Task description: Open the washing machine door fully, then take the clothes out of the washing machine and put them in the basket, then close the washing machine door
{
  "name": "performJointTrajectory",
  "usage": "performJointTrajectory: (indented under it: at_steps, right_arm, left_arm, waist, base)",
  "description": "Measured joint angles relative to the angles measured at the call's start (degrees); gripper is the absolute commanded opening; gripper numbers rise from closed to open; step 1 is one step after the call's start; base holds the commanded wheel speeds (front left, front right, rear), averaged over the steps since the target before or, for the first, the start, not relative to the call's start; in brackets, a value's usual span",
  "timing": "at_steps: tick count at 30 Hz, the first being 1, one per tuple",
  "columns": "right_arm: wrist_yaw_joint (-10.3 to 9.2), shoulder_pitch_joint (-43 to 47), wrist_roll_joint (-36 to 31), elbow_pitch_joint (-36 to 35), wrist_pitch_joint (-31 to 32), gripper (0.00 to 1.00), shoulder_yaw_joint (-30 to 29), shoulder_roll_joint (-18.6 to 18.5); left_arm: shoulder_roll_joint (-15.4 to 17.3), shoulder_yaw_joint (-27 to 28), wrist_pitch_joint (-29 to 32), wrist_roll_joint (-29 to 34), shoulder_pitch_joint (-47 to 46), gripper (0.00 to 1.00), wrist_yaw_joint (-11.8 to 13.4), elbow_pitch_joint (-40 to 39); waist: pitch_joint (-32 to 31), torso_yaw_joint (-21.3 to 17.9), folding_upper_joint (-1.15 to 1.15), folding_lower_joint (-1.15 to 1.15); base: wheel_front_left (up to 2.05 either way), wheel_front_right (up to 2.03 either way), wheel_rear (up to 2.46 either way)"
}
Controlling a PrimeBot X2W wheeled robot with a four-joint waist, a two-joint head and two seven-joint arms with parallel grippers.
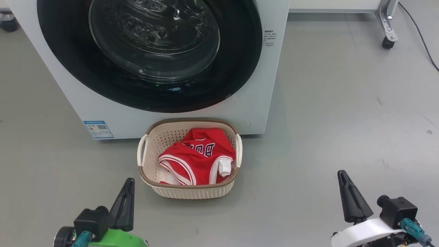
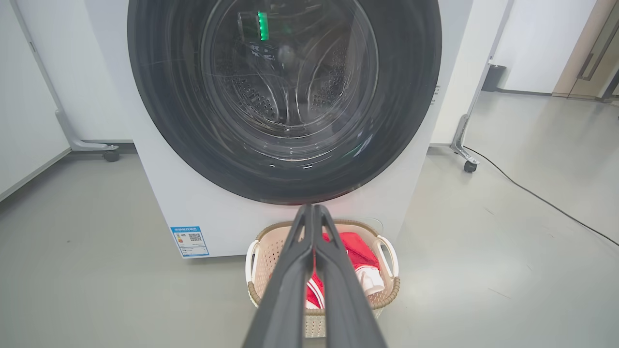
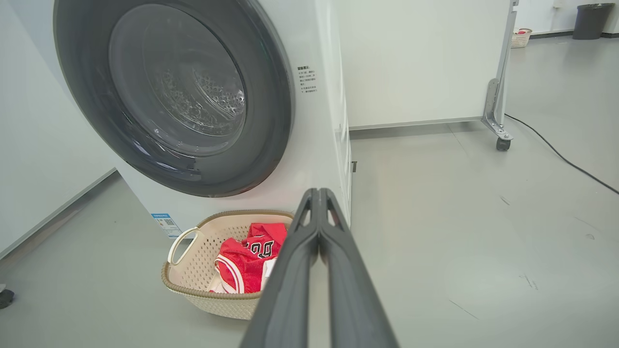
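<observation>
The white washing machine [image 1: 68, 89] stands ahead with its round black door [image 1: 61, 68] lying flat against the front, closed. On the floor right before it sits the cream basket [image 1: 192, 192], and red clothes [image 1: 197, 157] with white trim lie inside. My left gripper [image 1: 128, 181] is at the lower left, shut and empty, short of the basket. Off at the lower right, well clear of the basket, my right gripper [image 1: 341, 174] is shut and empty. The left wrist view shows the closed door [image 2: 159, 121], the basket [image 2: 258, 251] and clothes [image 2: 355, 249] beyond my shut left gripper [image 2: 312, 209].
Grey floor spreads wide to the right. A white partition on castors [image 1: 387, 41] stands behind the machine, with a black cable [image 1: 420, 37] trailing across the floor. A blue sticker [image 1: 98, 129] marks the machine's lower front.
</observation>
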Motion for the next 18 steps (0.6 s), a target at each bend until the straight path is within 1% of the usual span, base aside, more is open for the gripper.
performJointTrajectory:
  at_steps: [5, 11, 18]
  right_arm:
    - [0.49, 0.0, 3.9, -0.07, 0.58, 0.0, -0.48, 0.32]
    - [1.01, -0.04, 9.29, -0.03, 1.91, 0.0, -1.92, 0.85]
    - [1.08, -0.14, 13.56, 0.12, 3.11, 0.0, -3.03, 1.37]
  left_arm:
    - [-0.07, 0.36, 0.81, -3.92, 0.0, 0.0, -0.43, -0.03]
    - [-0.22, 1.52, 2.16, -10.37, -0.02, 0.0, -0.52, -0.03]
    - [-0.34, 2.5, 3.33, -14.44, -0.04, 0.0, -1.0, 0.02]
  waist:
    - [-0.16, -0.22, 0.0, 0.0]
    - [-0.31, -0.42, 0.0, 0.0]
    - [-0.47, -0.62, 0.0, 0.0]
  base:
    - [0.0, 0.0, 0.0]
    - [0.0, 0.0, 0.0]
    - [0.0, 0.0, 0.0]
